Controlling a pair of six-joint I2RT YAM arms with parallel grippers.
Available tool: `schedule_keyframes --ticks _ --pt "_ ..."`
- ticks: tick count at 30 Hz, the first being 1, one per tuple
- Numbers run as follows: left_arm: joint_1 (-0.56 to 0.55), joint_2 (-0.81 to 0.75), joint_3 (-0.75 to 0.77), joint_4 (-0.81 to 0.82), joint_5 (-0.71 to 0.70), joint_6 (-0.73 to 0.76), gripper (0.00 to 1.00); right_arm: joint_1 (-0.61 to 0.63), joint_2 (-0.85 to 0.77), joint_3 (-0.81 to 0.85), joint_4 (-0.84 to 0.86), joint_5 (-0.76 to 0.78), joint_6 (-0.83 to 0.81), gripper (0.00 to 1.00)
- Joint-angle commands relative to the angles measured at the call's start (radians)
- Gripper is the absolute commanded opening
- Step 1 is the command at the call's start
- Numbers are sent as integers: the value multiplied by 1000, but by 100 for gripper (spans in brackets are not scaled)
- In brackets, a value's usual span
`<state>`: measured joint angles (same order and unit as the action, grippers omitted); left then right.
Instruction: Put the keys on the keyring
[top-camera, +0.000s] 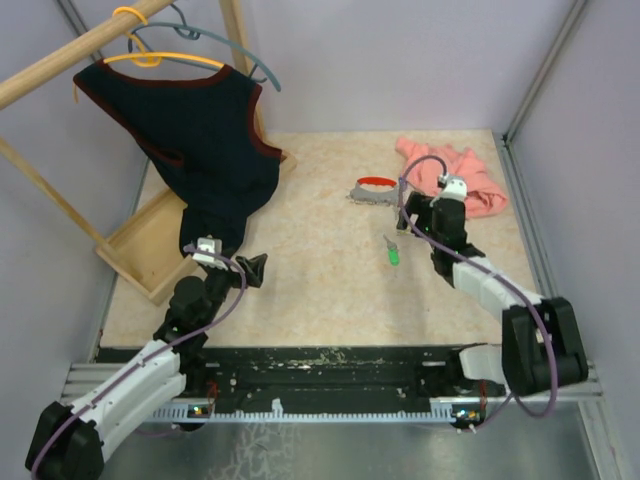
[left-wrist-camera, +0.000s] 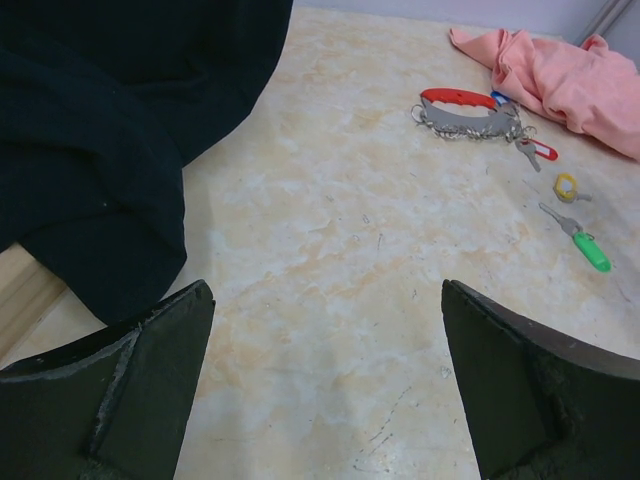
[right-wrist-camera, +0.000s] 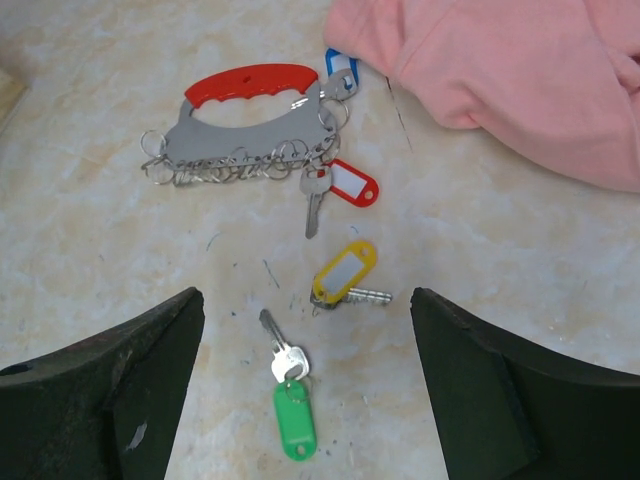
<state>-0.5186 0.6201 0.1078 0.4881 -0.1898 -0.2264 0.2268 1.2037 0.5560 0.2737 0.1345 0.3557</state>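
A: Right gripper (right-wrist-camera: 304, 330), what state?
B: Wide apart, empty, moving above the silver keys with plastic tags (right-wrist-camera: 292, 410), likely to pick one.
A: And the red-handled, silvery-grey ridged keyring (right-wrist-camera: 250, 140)?
B: Flat on the marbled beige bench (right-wrist-camera: 90, 230), just beyond, beside a crumpled pink cloth (right-wrist-camera: 520, 90).
A: Left gripper (left-wrist-camera: 325, 300)?
B: Wide too, empty, well apart, probably waiting to steady the ring.

White-shelled, black-jointed arms (top-camera: 135, 380) carry purple cables (top-camera: 401, 200); left end effector (left-wrist-camera: 327, 330) and right end effector (right-wrist-camera: 307, 330) are matte black.
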Motion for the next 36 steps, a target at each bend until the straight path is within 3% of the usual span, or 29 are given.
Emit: schedule_keyframes --ticks 1,11,17,24,36 --pt "4 -9 12 0 37 16 100 4 187 182 -58 31 -14 83" --pt "4 -31 1 15 78 28 100 3 740 697 -294 120 7 73" --pt "5 -24 -3 26 86 31 100 3 908 926 -435 134 8 55" --pt "4 -11 1 30 93 32 100 5 942 929 -467 62 6 40" --pt "5 12 3 40 120 33 100 94 890 816 -383 -94 -114 4"
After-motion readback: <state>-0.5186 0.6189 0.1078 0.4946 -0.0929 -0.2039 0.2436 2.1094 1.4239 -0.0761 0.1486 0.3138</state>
